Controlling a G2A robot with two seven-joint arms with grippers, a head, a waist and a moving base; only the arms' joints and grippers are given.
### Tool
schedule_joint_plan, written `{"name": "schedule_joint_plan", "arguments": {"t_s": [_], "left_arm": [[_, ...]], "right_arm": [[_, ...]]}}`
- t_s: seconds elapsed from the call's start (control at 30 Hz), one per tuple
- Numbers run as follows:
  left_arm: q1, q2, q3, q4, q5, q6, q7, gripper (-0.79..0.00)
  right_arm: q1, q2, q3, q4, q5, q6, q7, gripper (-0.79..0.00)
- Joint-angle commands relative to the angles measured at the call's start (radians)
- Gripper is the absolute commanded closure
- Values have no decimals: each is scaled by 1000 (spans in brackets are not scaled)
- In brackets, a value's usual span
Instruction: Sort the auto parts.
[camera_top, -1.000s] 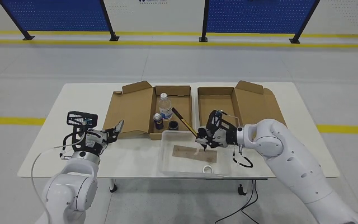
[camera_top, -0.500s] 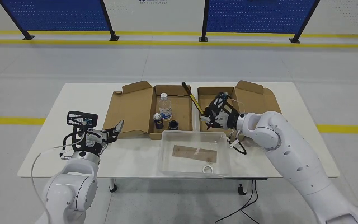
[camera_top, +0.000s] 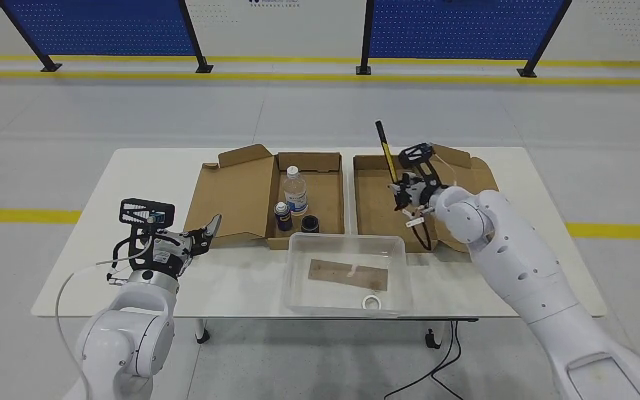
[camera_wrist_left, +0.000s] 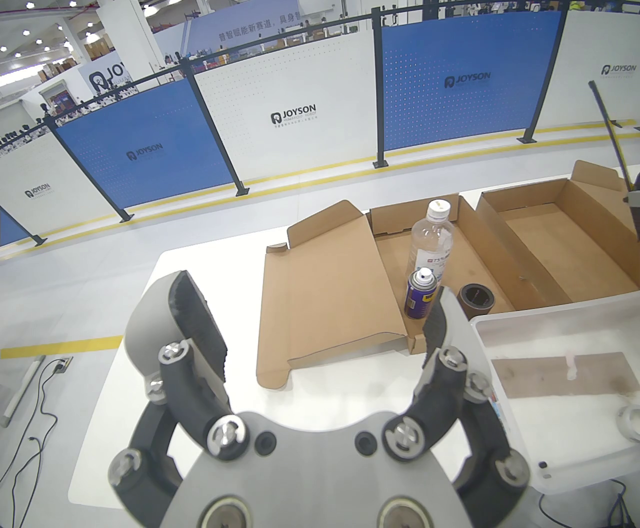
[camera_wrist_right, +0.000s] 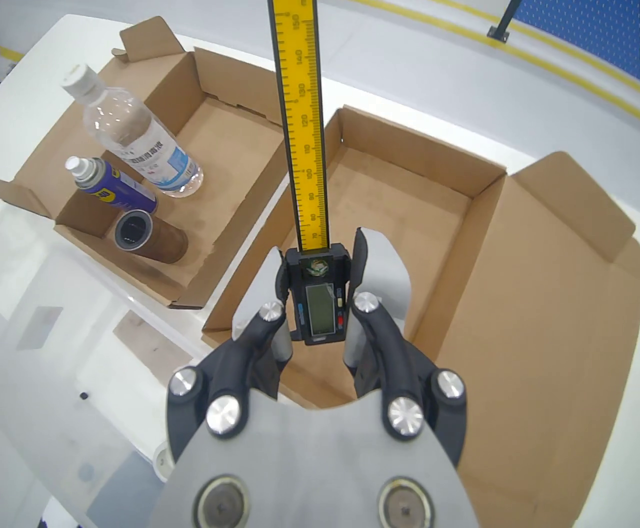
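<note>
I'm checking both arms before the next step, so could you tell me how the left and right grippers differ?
The left gripper is open and holds nothing; the right gripper is shut on the yellow caliper. The left gripper is over the white table, short of the boxes; the right gripper is above a cardboard box. Both are the same two-fingered design.

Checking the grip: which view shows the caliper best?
Right wrist view: the caliper shows scale and display, its head clamped in the right gripper. Top view shows it small, over the right box; left wrist view, a thin stretch of bar.
</note>
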Motion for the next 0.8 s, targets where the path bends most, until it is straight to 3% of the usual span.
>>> {"name": "schedule_joint_plan", "arguments": {"t_s": [0.0,0.4,0.43,0.47,0.5,0.77], "left_arm": [[0,0,0,0,0,0,0,-785],[0,0,0,0,0,0,0,-785],[0,0,0,0,0,0,0,-785],[0,0,0,0,0,0,0,-785],[0,0,0,0,0,0,0,-785],[0,0,0,0,0,0,0,-785]], "right_arm": [[6,-10,-15,48,10,6,-4,0],[22,-49,-63,186,-9,31,-3,-12],[22,-50,-63,191,-14,27,-2,-126],[24,-50,-63,195,-27,23,-3,-302],[26,-51,-64,196,-37,14,-4,-366],[34,-47,-49,167,-104,-31,11,-542]]}}
